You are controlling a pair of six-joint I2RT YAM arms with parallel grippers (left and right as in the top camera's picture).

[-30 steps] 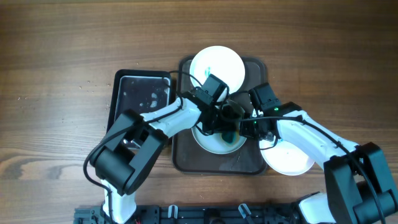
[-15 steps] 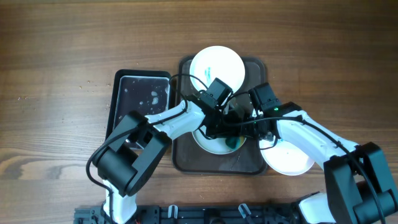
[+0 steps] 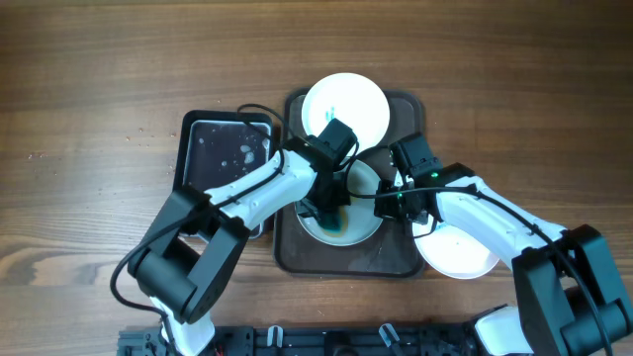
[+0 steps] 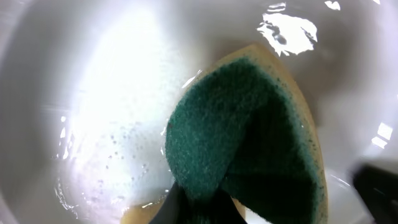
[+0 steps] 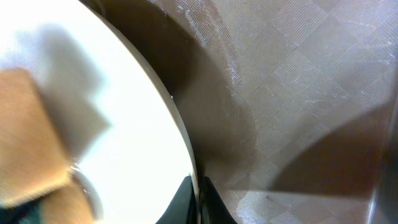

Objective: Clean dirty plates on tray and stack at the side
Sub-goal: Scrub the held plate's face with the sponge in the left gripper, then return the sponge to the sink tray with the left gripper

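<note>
We see the left gripper [image 3: 329, 208] clamped narrow on the sponge [image 4: 242, 130], yellow face against the wet near plate [image 3: 360, 184], which lies in the 6 o'clock half of the tray [image 3: 297, 252]. The right gripper [image 3: 394, 201] is pinched on that plate's rim at 3 o'clock, pinning it. The sponge is moving toward 9 o'clock, so we judge it goes to the black tray next, and the left arm is the one to take it there. The far plate [image 3: 346, 104], streaked teal, waits at 12 o'clock. 1 white plate [image 3: 457, 252] sits on the bench [image 3: 99, 79] at 4 o'clock; a black tray [image 3: 223, 148] lies at 9 o'clock.
</note>
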